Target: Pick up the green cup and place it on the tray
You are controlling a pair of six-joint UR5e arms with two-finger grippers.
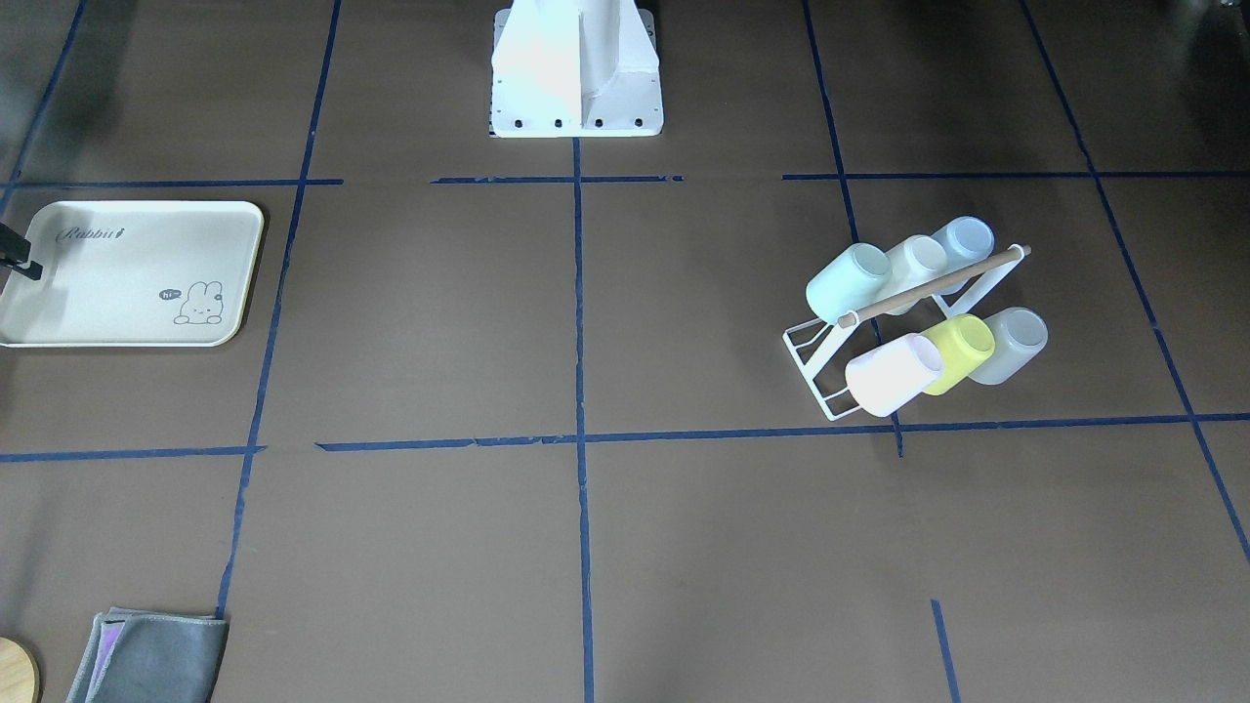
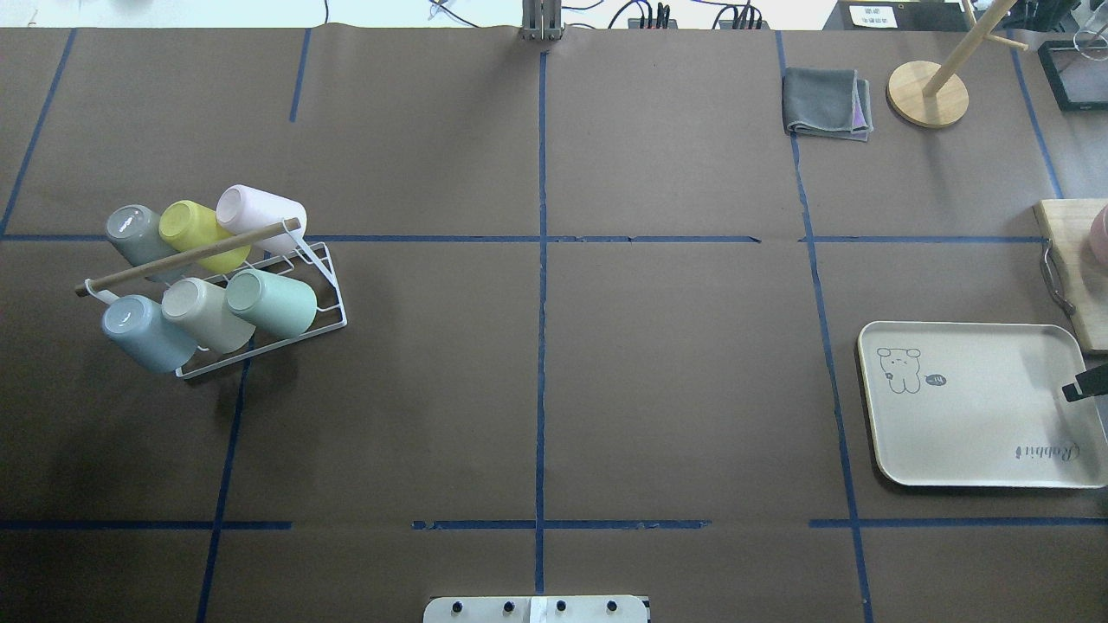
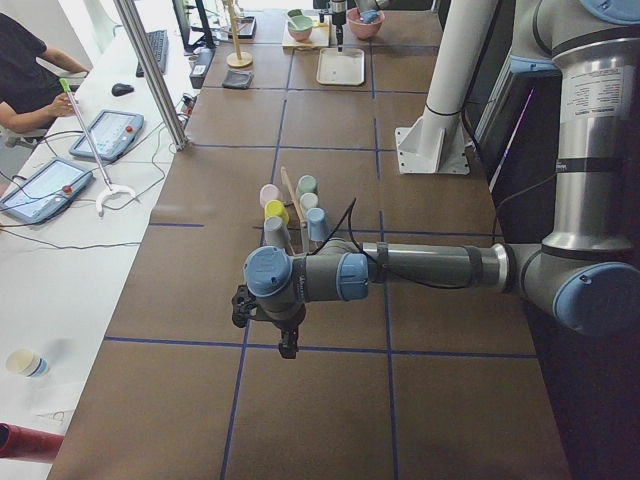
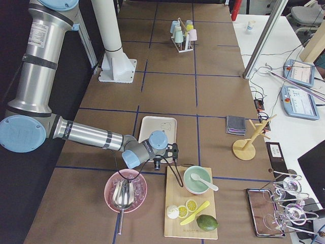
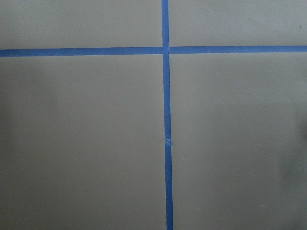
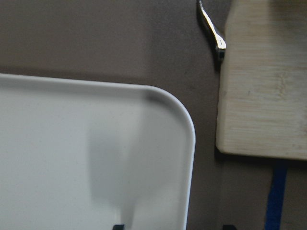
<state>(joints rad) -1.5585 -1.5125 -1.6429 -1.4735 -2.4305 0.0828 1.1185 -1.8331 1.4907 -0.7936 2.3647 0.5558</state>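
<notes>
The green cup (image 2: 275,303) lies tilted on a white wire rack (image 2: 333,322) at the table's left, on the end of the row nearer the robot; it also shows in the front-facing view (image 1: 848,281). The cream tray (image 2: 969,433) (image 1: 117,293) lies far to the right with nothing on it. My right gripper (image 6: 173,227) hovers open over the tray's (image 6: 72,167) outer corner, and its dark tip shows at the edge of the overhead view (image 2: 1086,387). My left gripper (image 3: 288,345) hangs over bare table short of the rack; it is open.
Several other cups share the rack, among them a yellow-green cup (image 2: 203,229) and a pale blue cup (image 2: 143,333). A wooden cutting board (image 6: 264,96) and a metal handle (image 6: 211,28) lie just beyond the tray. A grey cloth (image 2: 827,104) and a wooden stand (image 2: 928,93) sit far right.
</notes>
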